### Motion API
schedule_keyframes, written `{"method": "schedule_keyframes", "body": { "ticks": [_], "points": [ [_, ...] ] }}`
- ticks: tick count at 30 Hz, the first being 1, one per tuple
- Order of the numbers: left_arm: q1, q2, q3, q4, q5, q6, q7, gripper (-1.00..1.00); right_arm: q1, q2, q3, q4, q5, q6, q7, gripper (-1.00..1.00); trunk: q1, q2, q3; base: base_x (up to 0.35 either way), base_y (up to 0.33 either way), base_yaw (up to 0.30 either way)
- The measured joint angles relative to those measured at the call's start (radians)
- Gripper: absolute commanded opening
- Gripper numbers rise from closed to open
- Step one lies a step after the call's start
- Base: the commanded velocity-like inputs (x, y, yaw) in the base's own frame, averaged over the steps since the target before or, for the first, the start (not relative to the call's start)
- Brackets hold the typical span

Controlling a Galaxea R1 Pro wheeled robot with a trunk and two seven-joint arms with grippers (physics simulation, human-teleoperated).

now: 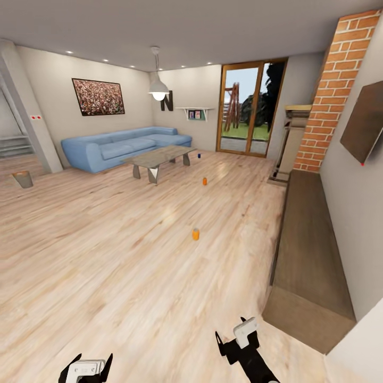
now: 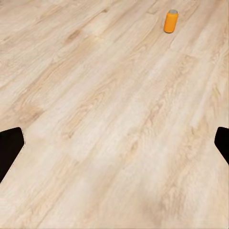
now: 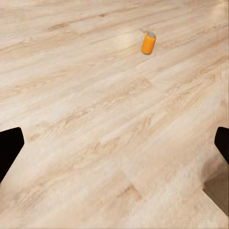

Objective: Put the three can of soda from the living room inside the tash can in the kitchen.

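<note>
Three small soda cans stand upright and well apart on the pale wooden floor of the living room. The nearest orange can is out in the open middle of the floor, ahead of the robot; it is a bright orange cylinder with a greyish top, and both wrist cameras catch it standing free on the boards. A second orange can stands farther off, between the first one and the coffee surface. The blue can is tiny at this range, a dark blue speck just beside the far end of that low surface, near the blue sofa. The trash can sits far to the left on the floor by the wall corner, a small tapered grey bucket with a brown inside. The left claw hangs low over bare floor with its dark fingers spread apart, holding nothing. The right claw is likewise spread wide and empty, near the edge of a long dark wooden platform below the brick column.
</note>
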Motion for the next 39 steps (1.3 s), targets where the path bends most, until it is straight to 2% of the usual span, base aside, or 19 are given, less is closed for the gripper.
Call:
{"method": "schedule_keyframes", "body": {
  "ticks": [11,31,39],
  "points": [
    [0.0,0.0,0.0,0.0,0.0,0.001,-0.001,1.0,0.0,0.0,0.0,0.0,0.0,0.0,0.0,1.0,0.0,0.0,0.0,0.256,0.0,0.182],
    [0.0,0.0,0.0,0.0,-0.001,0.001,0.0,1.0,0.0,-0.001,0.002,0.001,0.0,0.0,0.002,1.0,0.0,0.0,0.0,0.255,0.0,0.015],
    [0.0,0.0,0.0,0.0,-0.001,0.001,0.0,1.0,0.0,-0.002,0.039,0.012,0.0,0.0,0.0,1.0,0.0,0.0,0.0,0.255,0.0,0.114]
  ]
}}
